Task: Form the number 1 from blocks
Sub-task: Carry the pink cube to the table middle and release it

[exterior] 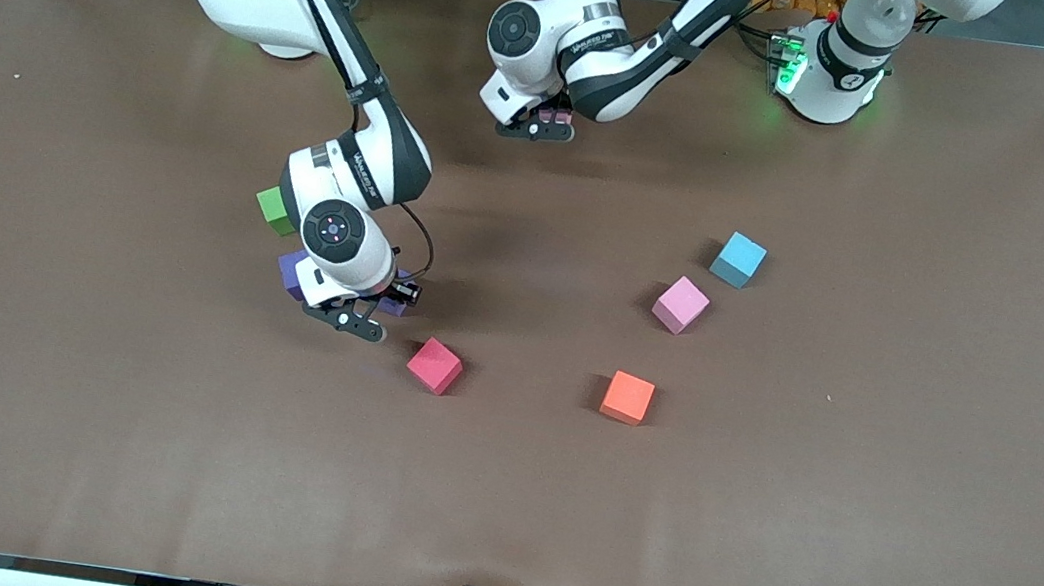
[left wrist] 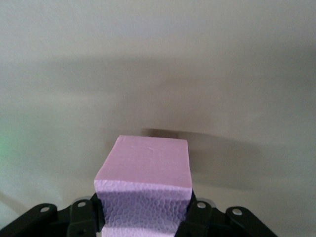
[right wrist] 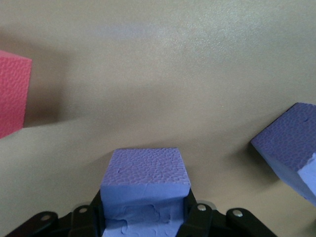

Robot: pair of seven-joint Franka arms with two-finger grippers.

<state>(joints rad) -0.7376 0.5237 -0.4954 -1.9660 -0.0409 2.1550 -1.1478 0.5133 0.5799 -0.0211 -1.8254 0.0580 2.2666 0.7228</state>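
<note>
Now right gripper (right wrist: 145, 217) clasping purple block (right wrist: 145, 170)

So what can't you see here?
- Front view: the right arm's wrist covers most of the held purple block and part of the green cube.
- Right wrist view: the red block is cut off by the edge.
- Left wrist view: the fingers hide the pink block's lower sides.

No legible txt or nos. anywhere; small print on both arms' wrist links too tiny to read.
</note>
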